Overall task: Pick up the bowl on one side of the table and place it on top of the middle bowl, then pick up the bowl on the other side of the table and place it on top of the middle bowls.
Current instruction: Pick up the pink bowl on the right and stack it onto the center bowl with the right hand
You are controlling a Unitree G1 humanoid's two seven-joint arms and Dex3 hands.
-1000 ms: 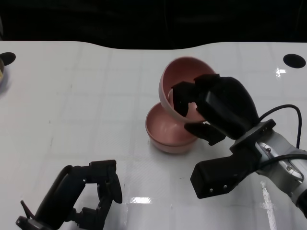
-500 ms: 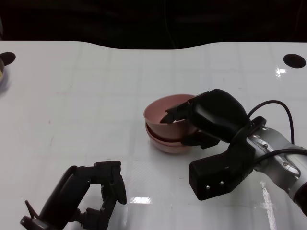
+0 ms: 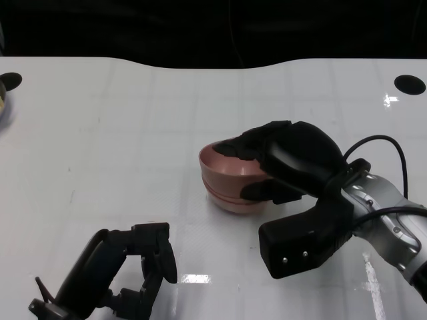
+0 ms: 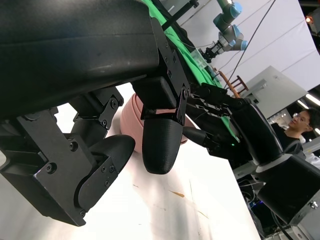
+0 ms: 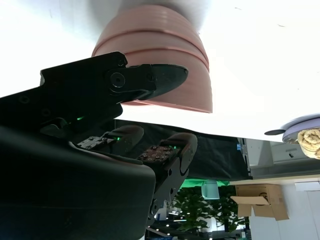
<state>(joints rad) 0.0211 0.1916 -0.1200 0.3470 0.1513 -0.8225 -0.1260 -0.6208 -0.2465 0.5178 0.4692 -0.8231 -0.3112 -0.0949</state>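
Between right-hand fingers (image 3: 250,143), top bowl (image 3: 227,175)

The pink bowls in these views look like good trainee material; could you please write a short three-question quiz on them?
1. True or false: the right hand has its fingers over the rim of the top pink bowl.
2. Where does the top pink bowl sit? A) alone on the table B) nested in the stack of pink bowls C) tipped on its side
3. What does the left hand hold?

Key: 1 true; 2 B; 3 nothing, it is apart from the bowls.
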